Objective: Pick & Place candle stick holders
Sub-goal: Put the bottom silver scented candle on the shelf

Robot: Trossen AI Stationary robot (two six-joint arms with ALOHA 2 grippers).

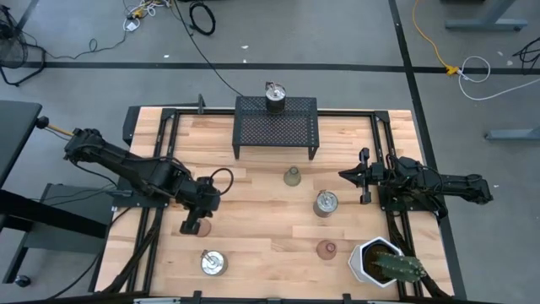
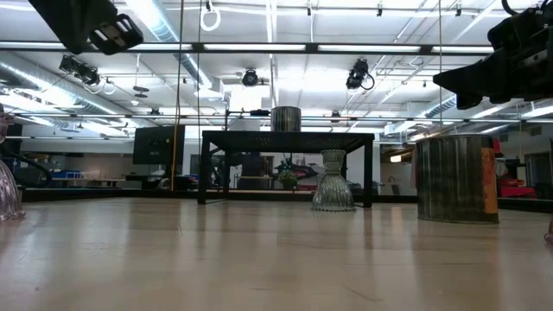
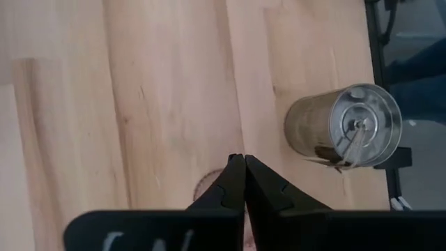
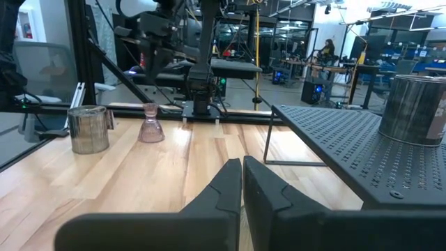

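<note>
The table was pale blond wood with plank seams and faint grain; the rack was black perforated mesh on black legs; the can on the rack was dark silvery metal; the can mid-table was shiny silver; the can near the front edge was silver too, with a bright lid; the green glass cup was olive and ribbed; one pink cup was dusky rose; the other pink cup was pale pink glass; the pot was white, holding a green cactus; both arms were dark; the floor was grey with black lines.
</note>
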